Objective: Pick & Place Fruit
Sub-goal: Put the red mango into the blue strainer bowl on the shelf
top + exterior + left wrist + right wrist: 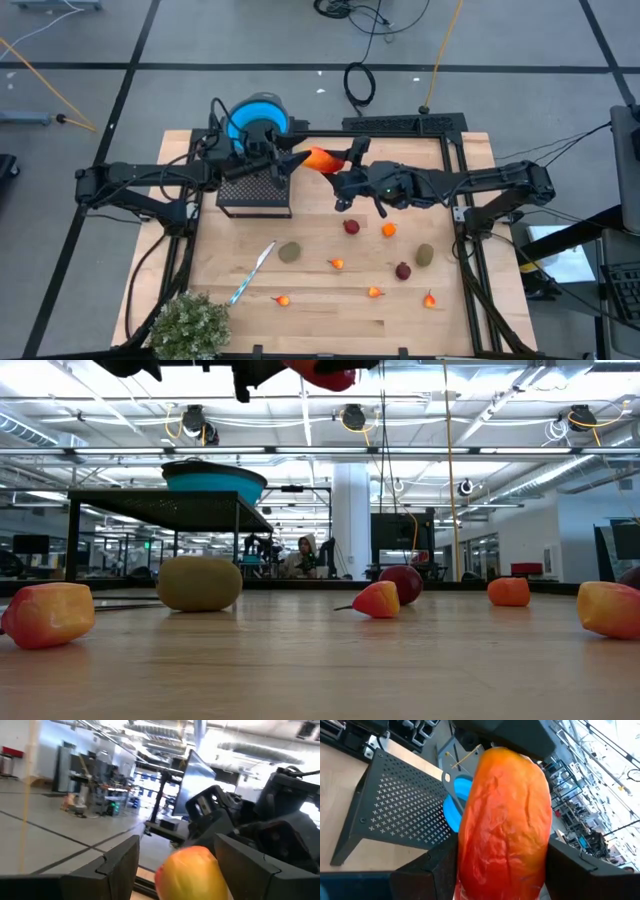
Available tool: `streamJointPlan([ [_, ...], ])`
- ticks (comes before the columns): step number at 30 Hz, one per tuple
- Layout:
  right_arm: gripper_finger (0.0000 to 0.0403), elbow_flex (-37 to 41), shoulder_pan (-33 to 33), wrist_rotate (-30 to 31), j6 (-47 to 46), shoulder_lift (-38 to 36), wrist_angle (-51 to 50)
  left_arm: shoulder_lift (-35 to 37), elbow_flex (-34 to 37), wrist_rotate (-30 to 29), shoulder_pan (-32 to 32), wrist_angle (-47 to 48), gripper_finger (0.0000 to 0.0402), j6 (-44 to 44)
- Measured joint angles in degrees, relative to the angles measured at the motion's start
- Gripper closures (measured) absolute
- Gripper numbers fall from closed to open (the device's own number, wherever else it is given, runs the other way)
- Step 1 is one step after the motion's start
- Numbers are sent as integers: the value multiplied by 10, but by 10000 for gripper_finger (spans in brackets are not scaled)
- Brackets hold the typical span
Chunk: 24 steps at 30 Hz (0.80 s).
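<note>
Near edge of the tabletop (330, 320): plant (190, 325) and blue-handled knife (252, 271) sitting untouched, loose fruit (289, 252) scattered across the middle. Further back, both arms are meeting in the air beside the black perforated stand (255, 190) that is carrying the blue bowl (258, 112). Right hand (340, 170) is clamped on the long red-orange piece (320, 159); left hand (292, 158) has fingers apart around its other end, not visibly gripping. Looks like a handover. Risk: if right lets go before left is closing firmly, the piece is dropping onto the stand edge or tabletop; off-centre grip on a smooth, tapered end could squirt it out.
</note>
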State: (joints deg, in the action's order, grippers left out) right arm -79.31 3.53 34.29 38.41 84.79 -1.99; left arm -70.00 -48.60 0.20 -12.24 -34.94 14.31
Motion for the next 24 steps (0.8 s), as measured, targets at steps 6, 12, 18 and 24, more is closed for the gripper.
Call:
streamJointPlan([
  [6, 182, -1, 0, 18, 0, -2, 11, -2, 2, 44, 2, 49, 146, -3],
  [12, 182, -2, 0, 17, 0, -2, 10, -2, 2, 36, 0, 41, 146, -4],
  [18, 181, -2, 0, 15, 0, -2, 7, -2, 3, 32, 0, 6, 146, -5],
  [24, 183, -2, 0, 15, -2, -2, 8, -18, 3, 33, 0, -4, 146, 9],
])
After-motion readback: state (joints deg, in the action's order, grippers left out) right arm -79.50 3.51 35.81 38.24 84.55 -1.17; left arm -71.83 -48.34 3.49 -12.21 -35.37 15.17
